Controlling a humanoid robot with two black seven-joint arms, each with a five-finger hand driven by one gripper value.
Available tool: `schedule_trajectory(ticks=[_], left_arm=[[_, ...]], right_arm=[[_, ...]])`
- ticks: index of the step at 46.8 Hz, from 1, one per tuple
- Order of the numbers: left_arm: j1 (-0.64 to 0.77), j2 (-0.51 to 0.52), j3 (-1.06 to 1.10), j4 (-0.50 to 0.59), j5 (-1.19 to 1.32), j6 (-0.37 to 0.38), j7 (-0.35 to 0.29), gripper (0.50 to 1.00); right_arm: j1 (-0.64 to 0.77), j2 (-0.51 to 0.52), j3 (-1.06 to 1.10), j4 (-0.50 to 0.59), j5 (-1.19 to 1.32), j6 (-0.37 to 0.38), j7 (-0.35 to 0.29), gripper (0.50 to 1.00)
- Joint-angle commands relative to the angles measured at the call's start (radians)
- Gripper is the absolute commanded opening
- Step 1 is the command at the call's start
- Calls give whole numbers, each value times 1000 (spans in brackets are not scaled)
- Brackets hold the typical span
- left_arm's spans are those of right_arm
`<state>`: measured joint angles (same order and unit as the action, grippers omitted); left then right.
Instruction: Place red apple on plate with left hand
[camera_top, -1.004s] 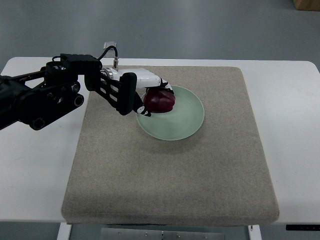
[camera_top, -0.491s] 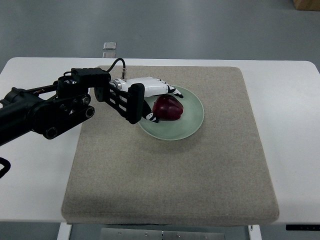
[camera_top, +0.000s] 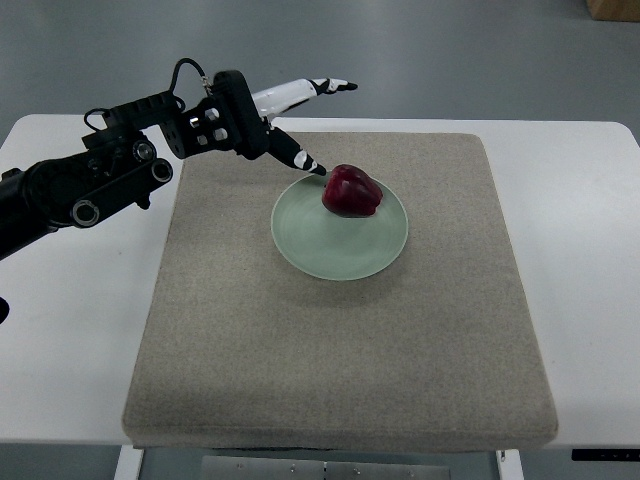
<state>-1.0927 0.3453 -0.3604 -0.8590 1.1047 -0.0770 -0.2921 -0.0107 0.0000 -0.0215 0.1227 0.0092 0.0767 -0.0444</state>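
Showing the layout around the plate (camera_top: 345, 255), taken here as the landmark: a white table (camera_top: 70, 330) carries a grey-brown mat (camera_top: 330, 350), and the pale green plate lies on the mat's far half. The red apple (camera_top: 351, 190) sits on the plate's far rim zone, roughly round, with no marked long axis. The left hand (camera_top: 290, 115) hangs up and to the left of the plate, fingers (camera_top: 330, 86) spread and holding nothing, one dark fingertip pointing down just beside the apple's left flank. Nothing stands between hand and apple. By appearance the placing is done and only withdrawal leftward remains. No right arm shows.
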Motion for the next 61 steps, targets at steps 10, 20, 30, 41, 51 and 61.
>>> schedule_trajectory(ticks=[10, 20, 30, 41, 51, 61], left_arm=[[10, 11, -2, 26, -429, -4, 34, 1000], [11, 34, -3, 75, -813, -90, 80, 1000], [39, 66, -80, 159, -1095, -185, 171, 1000], [137, 69, -238, 212, -1212, -296, 294, 1000], [204, 66, -393, 209, -1215, -328, 369, 1000], [218, 64, -402, 212, -1218, -328, 386, 1000]], right_arm=[[0, 0, 0, 0, 0, 0, 0, 928], [0, 0, 0, 0, 0, 0, -2, 930], [0, 0, 0, 0, 0, 0, 0, 930], [0, 0, 0, 0, 0, 0, 0, 930], [0, 0, 3, 3, 6, 8, 0, 928], [-5, 0, 0, 15, 2, 9, 0, 928]])
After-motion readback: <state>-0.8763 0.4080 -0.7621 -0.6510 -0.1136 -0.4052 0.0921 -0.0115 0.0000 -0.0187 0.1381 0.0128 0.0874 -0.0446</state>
